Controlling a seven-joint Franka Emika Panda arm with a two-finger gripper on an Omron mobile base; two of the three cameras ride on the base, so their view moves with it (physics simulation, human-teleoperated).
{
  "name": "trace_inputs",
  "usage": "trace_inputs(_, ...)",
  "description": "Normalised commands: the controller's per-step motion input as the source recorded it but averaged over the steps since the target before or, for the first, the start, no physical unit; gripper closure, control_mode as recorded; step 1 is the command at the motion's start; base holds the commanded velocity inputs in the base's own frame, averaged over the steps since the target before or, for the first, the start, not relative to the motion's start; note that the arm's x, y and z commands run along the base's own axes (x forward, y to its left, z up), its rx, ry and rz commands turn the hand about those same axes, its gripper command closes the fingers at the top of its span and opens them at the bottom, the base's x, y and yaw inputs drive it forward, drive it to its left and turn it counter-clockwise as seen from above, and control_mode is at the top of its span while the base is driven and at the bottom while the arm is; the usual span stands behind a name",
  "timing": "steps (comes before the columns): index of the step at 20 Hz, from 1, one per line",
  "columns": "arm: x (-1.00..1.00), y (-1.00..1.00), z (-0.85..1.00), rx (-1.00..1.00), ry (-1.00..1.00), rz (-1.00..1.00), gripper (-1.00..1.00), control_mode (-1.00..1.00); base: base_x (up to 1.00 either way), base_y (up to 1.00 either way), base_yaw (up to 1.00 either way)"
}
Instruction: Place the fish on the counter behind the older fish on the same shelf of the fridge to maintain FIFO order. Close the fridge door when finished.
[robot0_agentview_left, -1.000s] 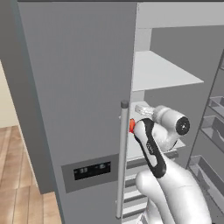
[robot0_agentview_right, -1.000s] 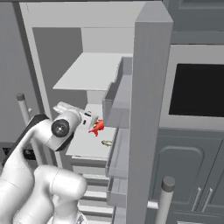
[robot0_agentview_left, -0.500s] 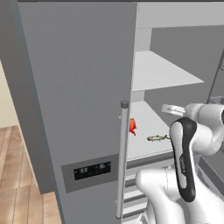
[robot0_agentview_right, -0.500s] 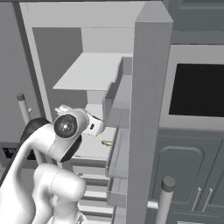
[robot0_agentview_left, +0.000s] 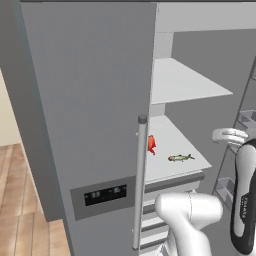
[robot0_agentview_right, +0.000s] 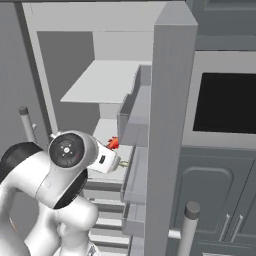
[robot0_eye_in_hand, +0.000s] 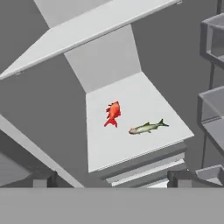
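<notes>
Placing looks done: the red fish (robot0_eye_in_hand: 113, 114) is lying on the fridge shelf (robot0_eye_in_hand: 144, 94), just behind the greenish older fish (robot0_eye_in_hand: 148, 127). The gripper (robot0_eye_in_hand: 112, 178) is spread apart, empty. Next, the open fridge door (robot0_agentview_right: 167, 135) needs to be swung shut.

Both base views flank the open fridge (robot0_agentview_left: 100, 100); the hand view faces its shelf (robot0_eye_in_hand: 131, 113).

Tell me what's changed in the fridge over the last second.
The arm pulled back out of the fridge, to the right in the left base view, its gripper open and empty. The red fish and the greenish fish lie on the same shelf as before; door open.
</notes>
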Motion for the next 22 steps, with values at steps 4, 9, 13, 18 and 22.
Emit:
trace_inputs(4,-0.76,0.54,-0.47,-0.11,0.04,-0.05,-1.0,-1.0,0.0,0.0,0.0)
trace_inputs(9,-0.39,0.91,-0.38,-0.16,0.07,-0.06,-1.0,-1.0,0.0,0.0,0.0)
trace_inputs(13,-0.1,0.55,-0.07,-0.1,0.02,-0.01,-1.0,-1.0,0.0,0.0,0.0)
trace_inputs(18,0.0,0.39,-0.08,-0.11,0.01,0.0,-1.0,-1.0,0.0,0.0,0.0)
trace_inputs(22,0.0,0.47,-0.41,-0.08,0.0,-0.09,-1.0,-1.0,0.0,0.0,0.0)
